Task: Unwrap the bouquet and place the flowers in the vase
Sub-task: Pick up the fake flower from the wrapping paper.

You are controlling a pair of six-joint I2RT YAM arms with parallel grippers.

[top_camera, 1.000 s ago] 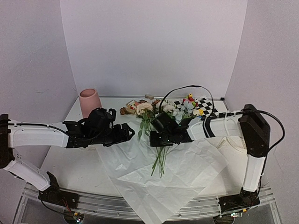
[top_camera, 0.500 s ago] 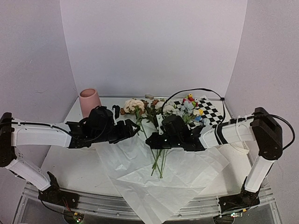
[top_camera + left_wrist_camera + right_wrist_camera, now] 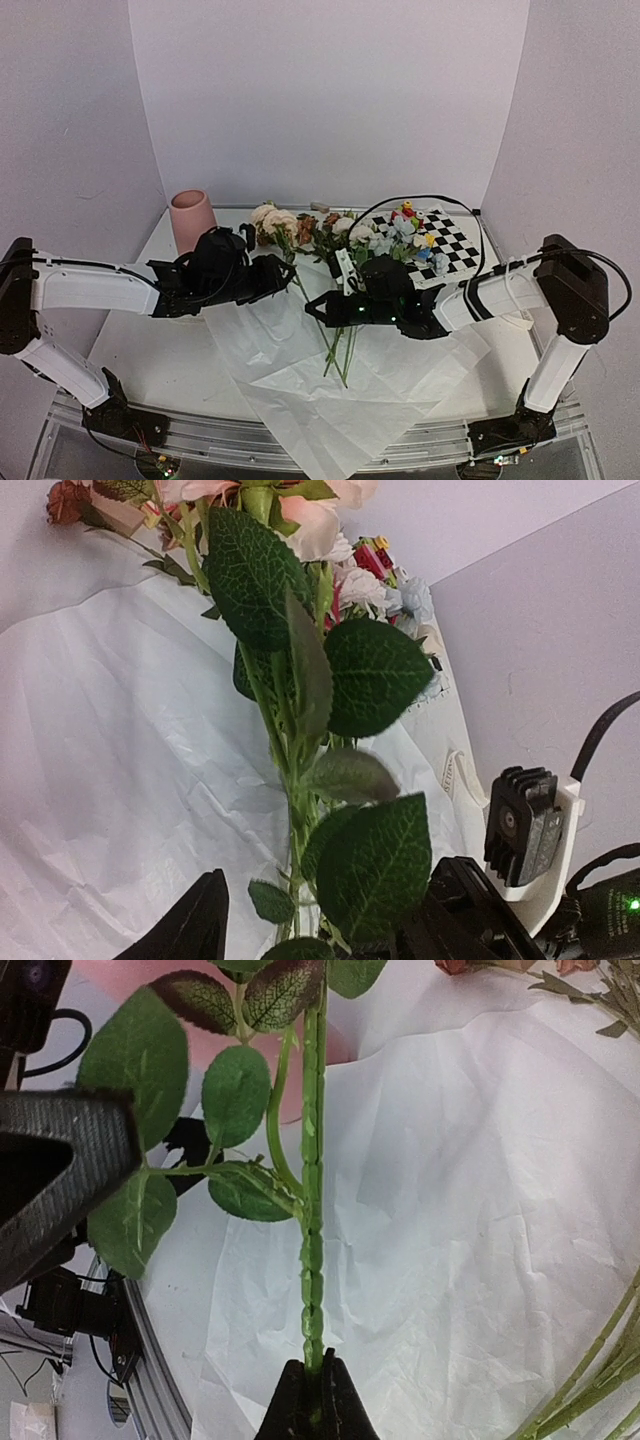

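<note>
Top external view: in the last second my right gripper point(image 3: 314, 308) has swung one rose stem point(image 3: 300, 287) leftward across the unfolded tissue paper point(image 3: 330, 400). Its blooms now tip toward the pink vase point(image 3: 192, 222), which stands upright at the table's back left with no flower showing above its rim. The right wrist camera shows those fingers clenched on the stem's middle. My left gripper point(image 3: 280, 275) has meanwhile come in to meet it, its jaws narrowing. In the left wrist view the fingers stand either side of the leafy stem with a gap left, so they are not gripping yet. I read this as a handover in progress, since the left arm sits nearer the vase. The remaining flowers point(image 3: 340, 355) lie on the paper, stems toward me and heads near the checkered mat point(image 3: 450, 240). Unwrapping looks done; the placing has yet to start.
</note>
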